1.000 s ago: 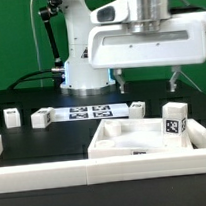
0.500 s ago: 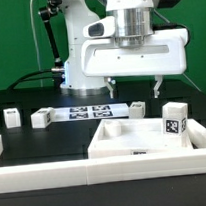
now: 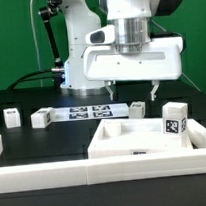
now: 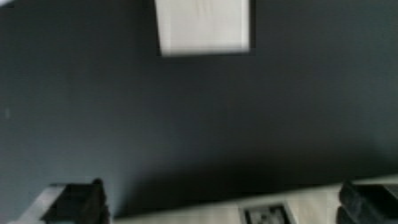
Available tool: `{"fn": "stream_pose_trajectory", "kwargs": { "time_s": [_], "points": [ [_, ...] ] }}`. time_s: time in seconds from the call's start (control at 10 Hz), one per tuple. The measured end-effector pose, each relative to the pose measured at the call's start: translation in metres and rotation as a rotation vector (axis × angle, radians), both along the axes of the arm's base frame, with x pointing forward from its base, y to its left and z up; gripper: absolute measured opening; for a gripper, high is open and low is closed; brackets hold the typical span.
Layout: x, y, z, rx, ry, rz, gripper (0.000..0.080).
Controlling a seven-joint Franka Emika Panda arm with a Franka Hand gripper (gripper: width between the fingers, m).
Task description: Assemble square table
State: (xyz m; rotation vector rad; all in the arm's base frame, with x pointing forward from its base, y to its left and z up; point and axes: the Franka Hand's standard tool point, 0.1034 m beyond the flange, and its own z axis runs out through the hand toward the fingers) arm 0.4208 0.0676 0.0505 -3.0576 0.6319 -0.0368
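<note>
The white square tabletop [image 3: 144, 141] with its raised rim lies at the front on the exterior view's right. Small white leg posts stand on the black table: two at the left [image 3: 10, 117] [image 3: 39, 119], one near the middle [image 3: 138, 109], and a tagged one [image 3: 174, 118] by the tabletop's near right corner. My gripper [image 3: 133, 90] hangs open and empty above the table behind the tabletop. In the wrist view my gripper [image 4: 222, 205] shows two dark fingertips [image 4: 71, 200] wide apart, with a blurred white tagged edge [image 4: 267, 213] between them and a blurred white block [image 4: 201, 25] farther off.
The marker board [image 3: 89, 113] lies flat behind the tabletop, between the leg posts. A long white border rail [image 3: 47, 176] runs along the front edge. The robot's white base [image 3: 84, 72] stands at the back.
My gripper has moved toward the exterior view's left and slightly down. It stays open and empty. The parts on the table have not moved.
</note>
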Motion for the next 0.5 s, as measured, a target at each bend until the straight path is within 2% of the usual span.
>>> {"fn": "stream_pose_trajectory", "kwargs": {
  "time_s": [0.5],
  "points": [
    [-0.028,-0.001,-0.007,-0.002,0.022,0.001,0.0649]
  ]
}}
